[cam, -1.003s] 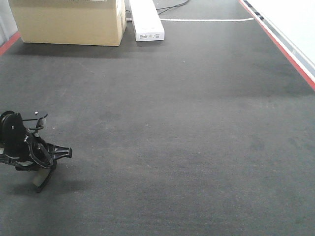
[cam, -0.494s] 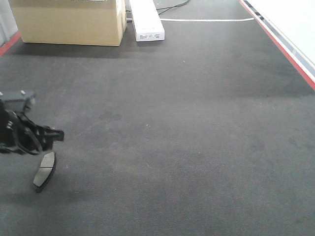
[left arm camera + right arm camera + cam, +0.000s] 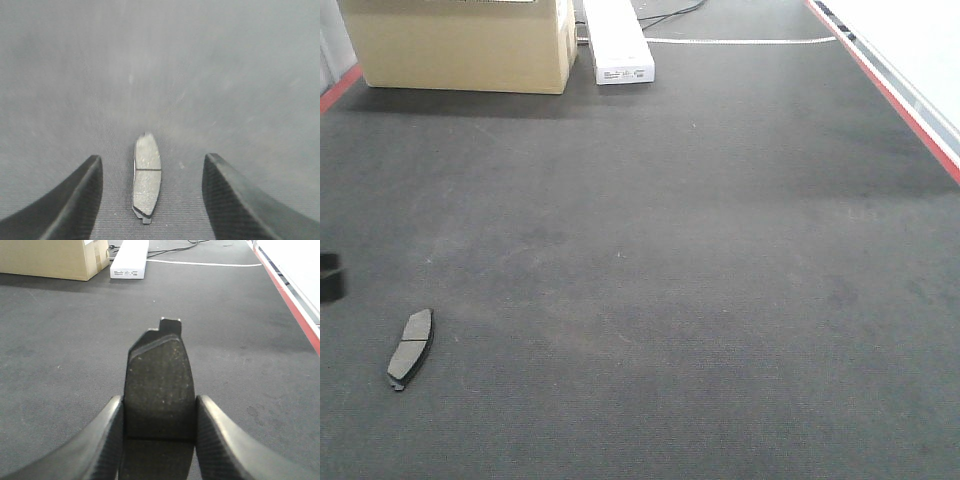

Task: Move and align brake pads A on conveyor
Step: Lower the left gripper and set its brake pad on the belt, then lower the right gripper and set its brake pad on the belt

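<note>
A: Where's the small grey-brown curved brake pad (image 3: 146,177)?
B: On the dark felt-like conveyor belt (image 3: 225,75), well below the open fingers of the left tool (image 3: 151,160).
A: And the right tool (image 3: 159,400)?
B: It has a second such pad (image 3: 159,375) clamped between its fingers. Far ahead-left is a tan cardboard box (image 3: 50,257), with a long white carton (image 3: 130,260) just right of it.

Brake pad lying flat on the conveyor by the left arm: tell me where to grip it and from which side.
Grip the brake pad across its narrow width at the cross groove, probably coming straight down from above. It lies flat on the conveyor, so only its two long edges offer opposing faces. In the wrist view the open left gripper straddles that width.
</note>
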`<state>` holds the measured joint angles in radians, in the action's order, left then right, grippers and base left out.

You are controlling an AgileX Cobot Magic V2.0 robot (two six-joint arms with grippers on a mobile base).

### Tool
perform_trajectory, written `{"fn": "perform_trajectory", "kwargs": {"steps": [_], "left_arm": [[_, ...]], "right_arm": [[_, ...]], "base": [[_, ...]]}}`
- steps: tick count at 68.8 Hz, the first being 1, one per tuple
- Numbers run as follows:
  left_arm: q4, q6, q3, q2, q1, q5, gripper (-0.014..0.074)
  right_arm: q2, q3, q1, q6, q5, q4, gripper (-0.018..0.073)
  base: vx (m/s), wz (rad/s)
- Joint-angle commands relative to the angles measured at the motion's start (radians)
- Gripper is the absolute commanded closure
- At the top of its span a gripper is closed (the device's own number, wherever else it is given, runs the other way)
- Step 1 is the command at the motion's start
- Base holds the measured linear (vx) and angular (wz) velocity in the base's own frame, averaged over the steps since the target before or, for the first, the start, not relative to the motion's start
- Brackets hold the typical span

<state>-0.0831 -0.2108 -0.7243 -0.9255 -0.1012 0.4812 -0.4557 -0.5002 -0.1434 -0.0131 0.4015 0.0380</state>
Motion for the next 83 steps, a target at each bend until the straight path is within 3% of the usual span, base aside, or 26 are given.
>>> {"fn": "perform_trajectory", "kwargs": {"steps": [1,22,37,83], "left_arm": [[-0.005,0.022,0.046,0.145,-0.001,-0.09,0.0167],[-0.003,0.118,0.255,0.532,-0.001,-0.082,0.0167],[-0.002,0.118,0.352,0.73,-0.001,-0.092,0.0167],[0.007,0.117,0.355,0.779,-0.001,-0.066,0.0167]], "right_arm": [[-0.002,-0.03,0.002,0.004,-0.096,0.007,0.0566],[-0.002,-0.03,0.002,0.004,-0.096,0.007,0.0566],[-0.002,-0.03,0.002,0.004,-0.096,0.007,0.0566],[-0.002,-0.03,0.002,0.004,-0.097,0.007,0.0566]], "base": [[0.0,0.0],[0.0,0.0],[0.0,0.0],[0.0,0.0]]}}
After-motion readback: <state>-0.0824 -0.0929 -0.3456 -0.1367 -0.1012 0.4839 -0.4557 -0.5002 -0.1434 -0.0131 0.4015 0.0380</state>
